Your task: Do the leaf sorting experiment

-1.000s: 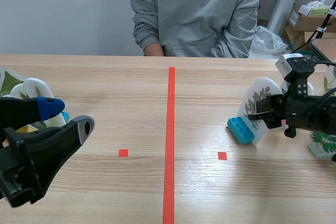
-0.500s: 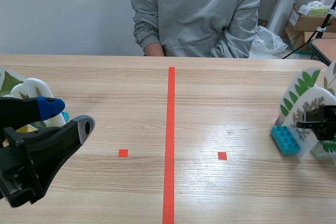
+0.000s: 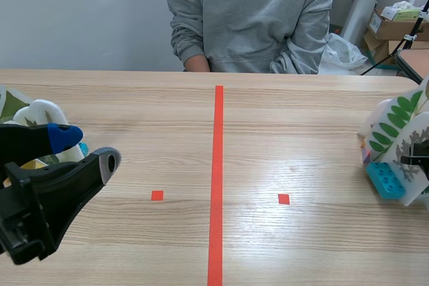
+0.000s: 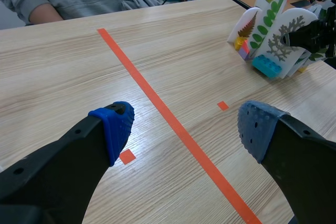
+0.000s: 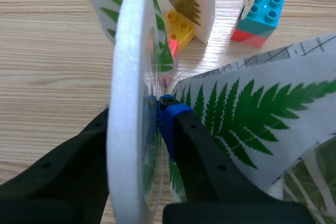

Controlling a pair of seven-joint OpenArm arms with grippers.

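Note:
My right gripper is shut on the edge of a white leaf card that stands upright on a blue brick. In the scene view this card is at the table's far right edge, among other leaf cards; only a bit of the right gripper shows there. The left wrist view has the same group of cards far ahead, with the held grey-leaf card in front. My left gripper hovers open over the table's left side, nothing between its fingers.
A person in a grey sweater sits across the table. More leaf cards stand behind the left gripper. Beside the held card are a green fern card, a brown-leaf card on a yellow brick and a blue-and-red brick.
The right arm has carried the leaf card on its blue brick to the right, from near the right red square to the cards at the table's edge. The left arm has not moved.

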